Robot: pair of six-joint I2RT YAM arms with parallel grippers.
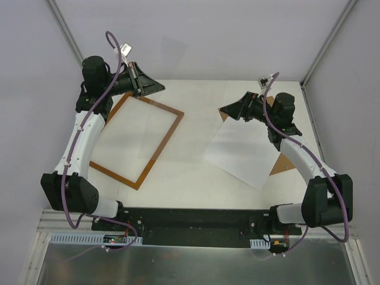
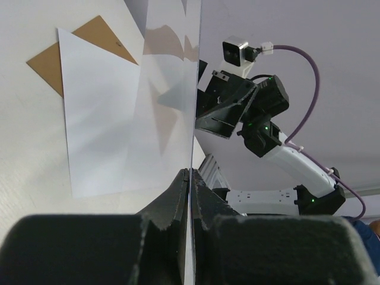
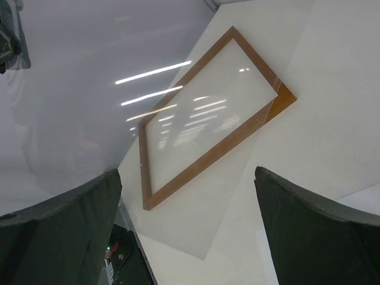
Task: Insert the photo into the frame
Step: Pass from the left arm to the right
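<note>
Here, on the table [image 1: 196,178], the frame [image 1: 159,149] lies left; the white photo [image 1: 240,151] lies right, half hiding a brown board [image 2: 47,62]. The left gripper [image 2: 190,175] pinches a barely visible clear sheet [image 2: 172,71]; the right gripper [image 1: 228,113] fingers are spread wide.

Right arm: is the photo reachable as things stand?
Probably yes. The right gripper, jaws open, hovers at the far corner of the photo, which lies bare atop the backing board; the left gripper holds the clear pane off to its side.
</note>
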